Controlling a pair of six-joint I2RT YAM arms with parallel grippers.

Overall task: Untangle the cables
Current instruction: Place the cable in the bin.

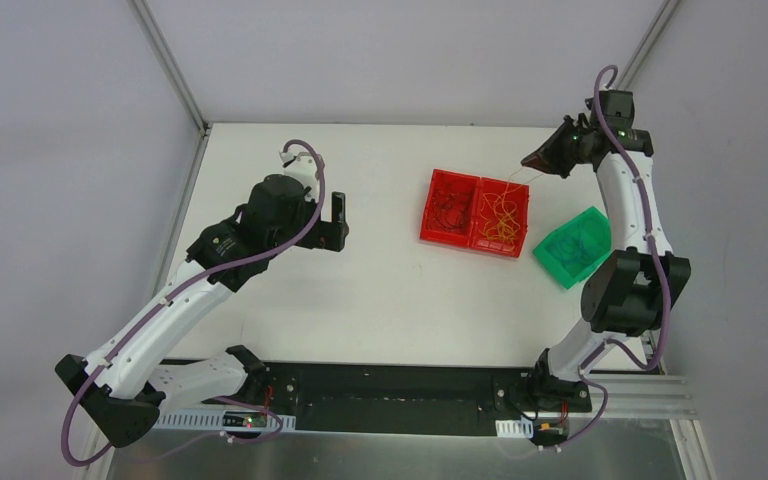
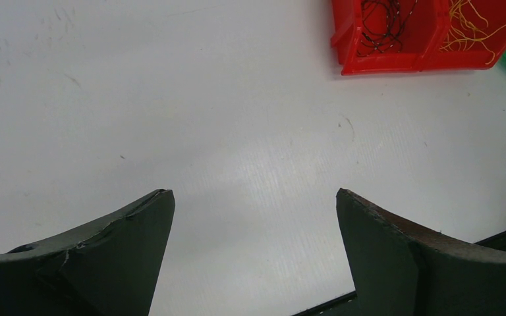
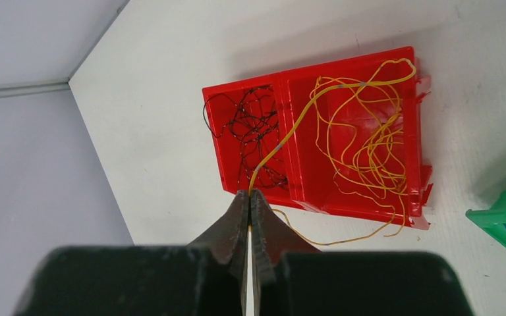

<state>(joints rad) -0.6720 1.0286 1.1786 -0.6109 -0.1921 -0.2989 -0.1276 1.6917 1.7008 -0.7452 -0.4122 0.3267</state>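
Tabletop, white and matte, carries two bins towards its right side. The left arm reaches over bare surface on the left. The right arm rises up at the right edge.

The red two-compartment bin sits right of centre, and the green bin lies tilted just beside its right end. The green bin holds a few thin blue strands.

In the red bin, the left compartment holds a clump of dark cables. The right one holds loose yellow cables, with one strand rising over the wall to the right claw.

The left claw hovers over the tabletop, jaws spread wide with nothing between them, well apart from the bins. The right claw is raised above the red bin and pinched tight on a single yellow cable, which runs from its tips across the dark clump to the yellow compartment's rim.
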